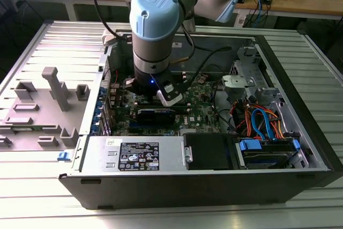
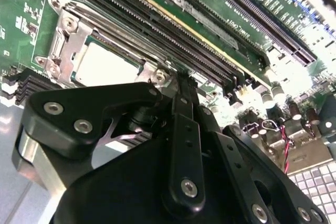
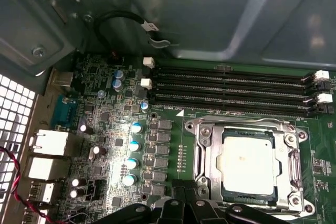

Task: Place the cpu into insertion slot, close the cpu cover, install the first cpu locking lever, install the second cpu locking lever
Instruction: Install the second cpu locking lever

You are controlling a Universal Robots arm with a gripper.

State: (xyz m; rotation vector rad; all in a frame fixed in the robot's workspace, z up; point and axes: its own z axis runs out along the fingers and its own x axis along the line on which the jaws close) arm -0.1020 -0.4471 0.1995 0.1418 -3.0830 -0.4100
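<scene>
The black metal gripper [image 2: 181,85] hangs right at the near edge of the socket; its jaws look pressed together, holding nothing. Just past it, the small flat silver-grey cpu [image 3: 248,164] sits in the insertion slot under the shiny square cpu cover [image 3: 205,153]. A crooked push could scrape the green motherboard [image 3: 168,145].

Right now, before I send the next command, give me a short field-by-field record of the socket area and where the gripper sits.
chip: small square silver-grey cpu seated in the insertion slot, flat
cover: thin silvery metal cpu cover lies closed, framing the chip; also seen in the second wrist view
gripper: black gripper sits at the socket's edge, beside the cover
neighbours: long black memory slots run alongside the socket
board: green motherboard inside the open computer case
jaws: shut, holding nothing
</scene>
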